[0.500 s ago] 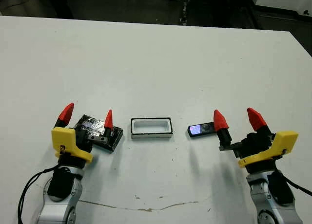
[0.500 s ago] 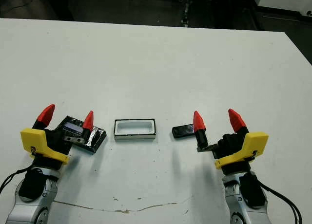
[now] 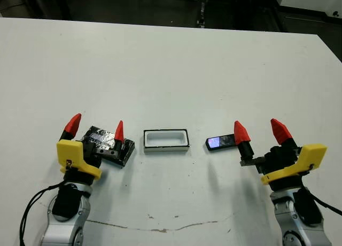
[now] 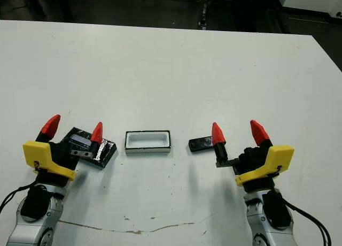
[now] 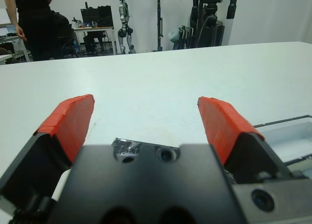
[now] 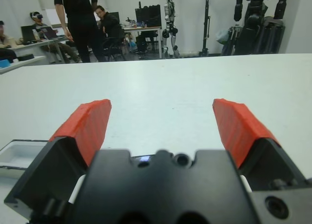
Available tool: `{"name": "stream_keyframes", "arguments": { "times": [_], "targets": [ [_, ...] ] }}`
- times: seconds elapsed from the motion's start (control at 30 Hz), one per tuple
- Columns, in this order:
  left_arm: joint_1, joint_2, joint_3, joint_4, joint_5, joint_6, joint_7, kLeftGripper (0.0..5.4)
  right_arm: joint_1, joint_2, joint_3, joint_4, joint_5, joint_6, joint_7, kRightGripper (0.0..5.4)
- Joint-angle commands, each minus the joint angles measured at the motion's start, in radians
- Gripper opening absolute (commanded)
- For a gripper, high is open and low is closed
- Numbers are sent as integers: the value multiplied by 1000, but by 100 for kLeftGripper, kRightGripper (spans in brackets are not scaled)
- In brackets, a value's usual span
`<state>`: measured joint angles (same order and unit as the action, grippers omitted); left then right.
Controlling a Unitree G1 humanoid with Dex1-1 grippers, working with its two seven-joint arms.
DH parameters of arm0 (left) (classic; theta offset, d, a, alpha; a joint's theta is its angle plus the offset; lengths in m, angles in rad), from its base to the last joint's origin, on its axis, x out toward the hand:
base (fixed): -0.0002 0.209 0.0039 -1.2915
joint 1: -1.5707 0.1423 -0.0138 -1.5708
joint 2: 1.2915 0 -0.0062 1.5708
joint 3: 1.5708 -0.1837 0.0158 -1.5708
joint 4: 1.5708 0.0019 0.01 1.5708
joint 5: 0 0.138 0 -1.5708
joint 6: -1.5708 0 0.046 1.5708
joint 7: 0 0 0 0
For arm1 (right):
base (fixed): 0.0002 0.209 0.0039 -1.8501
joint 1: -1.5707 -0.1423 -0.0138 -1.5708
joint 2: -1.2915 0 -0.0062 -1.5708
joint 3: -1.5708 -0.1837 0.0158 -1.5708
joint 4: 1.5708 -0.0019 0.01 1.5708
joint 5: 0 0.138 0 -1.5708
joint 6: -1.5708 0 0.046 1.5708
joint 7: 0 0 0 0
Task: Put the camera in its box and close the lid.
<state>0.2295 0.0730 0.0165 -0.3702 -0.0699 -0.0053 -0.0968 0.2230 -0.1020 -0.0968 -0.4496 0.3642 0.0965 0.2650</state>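
Note:
The box lies open at the table's front middle, its white inside empty. To its right rests the camera, a slim black bar with a bluish face, flat on the table. My right gripper is open just right of the camera, its left fingertip close to the bar's end. The lid, black with a silvery speckled top, lies left of the box. My left gripper hovers open over the lid and hides part of it. In the left wrist view a sliver of the lid shows between the fingers.
The white table stretches far beyond the objects; a thin brownish crack line runs near its front edge. The wrist views show a person standing and others seated at desks beyond the table, and robot stands.

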Motion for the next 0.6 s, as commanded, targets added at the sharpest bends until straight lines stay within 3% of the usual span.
{"name": "stream_keyframes", "arguments": {
  "times": [0.03,0.33,0.5,0.6],
  "targets": [
    [13,-2,-3,-1,7,11,6,540,-55,-98,-58,15,9,15,49,539],
    [19,-4,-7,-1,4,5,2,540,-362,-500,-156,156,97,131,385,539],
    [22,-7,-11,-2,12,2,8,540,-555,-656,-92,283,83,157,585,539],
    [24,-8,-12,-4,16,4,13,540,-670,-736,-13,339,67,230,702,539]
  ]
}}
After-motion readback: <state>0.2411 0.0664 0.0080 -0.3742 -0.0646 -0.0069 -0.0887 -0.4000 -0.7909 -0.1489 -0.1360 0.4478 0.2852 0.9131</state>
